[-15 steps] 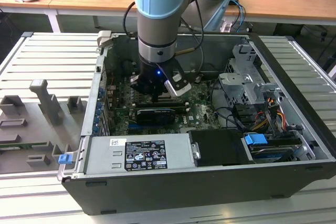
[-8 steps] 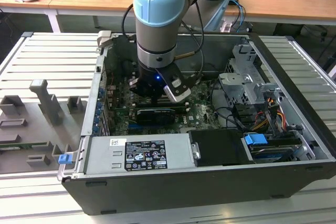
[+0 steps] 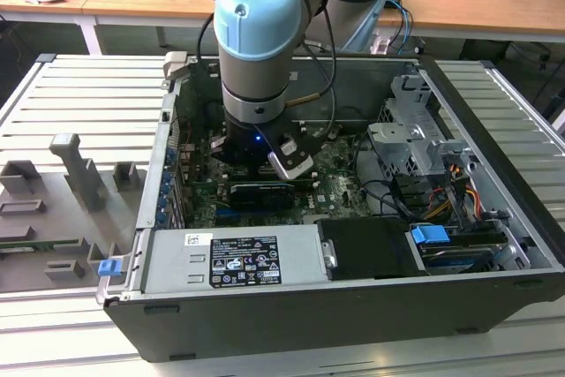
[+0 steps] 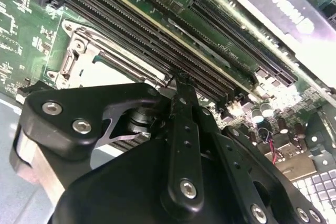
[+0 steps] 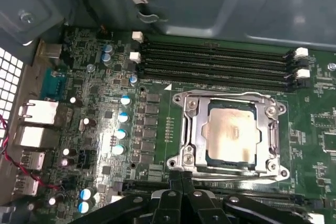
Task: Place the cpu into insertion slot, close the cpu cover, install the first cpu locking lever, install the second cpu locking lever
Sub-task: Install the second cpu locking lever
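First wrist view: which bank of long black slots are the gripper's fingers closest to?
The bank below the cpu cover, right at the fingers; the four-slot bank lies beyond the socket.

An open black computer case (image 3: 291, 306) lies on a ribbed grey desk (image 3: 79, 103). Grey plastic fixtures (image 3: 79, 174) stand near the desk's edge at the exterior view's left. Four long black memory slots (image 5: 215, 64) cross the green motherboard (image 5: 157, 129).

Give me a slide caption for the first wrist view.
Gripper poised at the edge of the cpu cover, which lies closed over the cpu seated in its socket.
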`<action>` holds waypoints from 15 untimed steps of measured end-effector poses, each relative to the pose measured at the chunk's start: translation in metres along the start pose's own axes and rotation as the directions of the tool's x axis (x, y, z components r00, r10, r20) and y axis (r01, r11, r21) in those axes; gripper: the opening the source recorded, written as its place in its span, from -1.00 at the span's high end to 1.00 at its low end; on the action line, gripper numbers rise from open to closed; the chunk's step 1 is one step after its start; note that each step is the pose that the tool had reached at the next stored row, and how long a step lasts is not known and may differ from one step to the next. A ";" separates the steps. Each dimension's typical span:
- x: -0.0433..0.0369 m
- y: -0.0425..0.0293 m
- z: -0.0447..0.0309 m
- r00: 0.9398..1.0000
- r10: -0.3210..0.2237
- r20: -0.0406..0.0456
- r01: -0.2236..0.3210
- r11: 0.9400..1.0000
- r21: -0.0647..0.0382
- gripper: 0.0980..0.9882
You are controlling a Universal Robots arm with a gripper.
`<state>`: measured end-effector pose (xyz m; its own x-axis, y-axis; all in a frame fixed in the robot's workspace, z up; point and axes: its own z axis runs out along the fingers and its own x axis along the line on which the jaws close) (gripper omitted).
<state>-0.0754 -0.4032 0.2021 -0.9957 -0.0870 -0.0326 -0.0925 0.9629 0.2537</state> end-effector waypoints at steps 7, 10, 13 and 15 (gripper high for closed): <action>0.0032 -0.0017 0.0079 1.000 -0.014 0.002 0.014 0.998 -0.054 0.98; 0.0043 -0.0019 0.0087 1.000 -0.016 0.002 0.016 0.998 -0.059 0.98; 0.0041 -0.0002 0.0033 1.000 -0.016 0.002 0.016 0.998 -0.060 0.98; 0.0042 0.0013 -0.0025 1.000 -0.016 0.002 0.016 0.998 -0.059 0.98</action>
<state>-0.0797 -0.4030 0.2048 -0.9941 -0.1016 -0.0384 -0.1085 0.9445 0.3100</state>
